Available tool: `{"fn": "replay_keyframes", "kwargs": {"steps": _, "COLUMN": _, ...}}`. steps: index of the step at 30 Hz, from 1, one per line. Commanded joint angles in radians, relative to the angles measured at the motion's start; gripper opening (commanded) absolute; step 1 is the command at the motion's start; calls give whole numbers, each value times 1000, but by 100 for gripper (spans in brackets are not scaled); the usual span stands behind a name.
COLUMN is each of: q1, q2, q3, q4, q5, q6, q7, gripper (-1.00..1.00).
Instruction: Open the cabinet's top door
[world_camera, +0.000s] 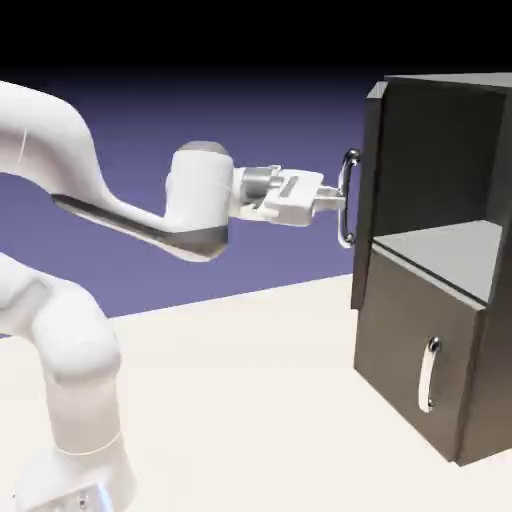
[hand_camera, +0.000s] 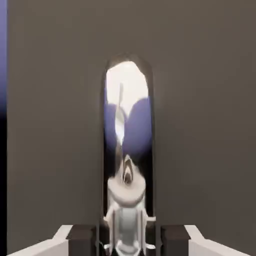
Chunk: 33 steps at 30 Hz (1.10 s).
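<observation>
The tall dark cabinet (world_camera: 455, 340) stands at the right of the exterior view. Its top door (world_camera: 371, 165) is swung outward and shows edge-on, so the upper compartment and its shelf (world_camera: 450, 250) are exposed. My gripper (world_camera: 340, 201) reaches level from the left and is shut on the top door's curved silver handle (world_camera: 349, 200). In the hand view the shiny handle (hand_camera: 127, 125) runs up the middle, between my gripper's (hand_camera: 127, 246) two fingers (hand_camera: 82, 239). The door's flat grey panel (hand_camera: 55, 125) fills the rest of that view.
Below the top door, the shorter lower door (world_camera: 400, 350) is closed, with a small silver handle (world_camera: 429, 375). The pale table (world_camera: 250, 400) stretches between the robot's base (world_camera: 80, 470) and the cabinet.
</observation>
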Motion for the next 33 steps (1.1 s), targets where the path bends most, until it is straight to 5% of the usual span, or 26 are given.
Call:
{"fn": "replay_keyframes", "kwargs": {"steps": 1, "q1": 4, "q2": -5, "q3": 29, "q4": -6, "q5": 43, "q6": -33, "q7": -12, "gripper": -100}}
{"fn": "replay_keyframes", "kwargs": {"steps": 14, "q1": 40, "q2": 123, "q3": 435, "q4": 109, "q5": 557, "q6": -573, "q7": -66, "gripper": -100}}
{"fn": "replay_keyframes", "kwargs": {"steps": 33, "q1": -97, "q2": 728, "q3": 877, "q4": 669, "q5": 798, "q6": -1390, "q7": 124, "gripper": -100}}
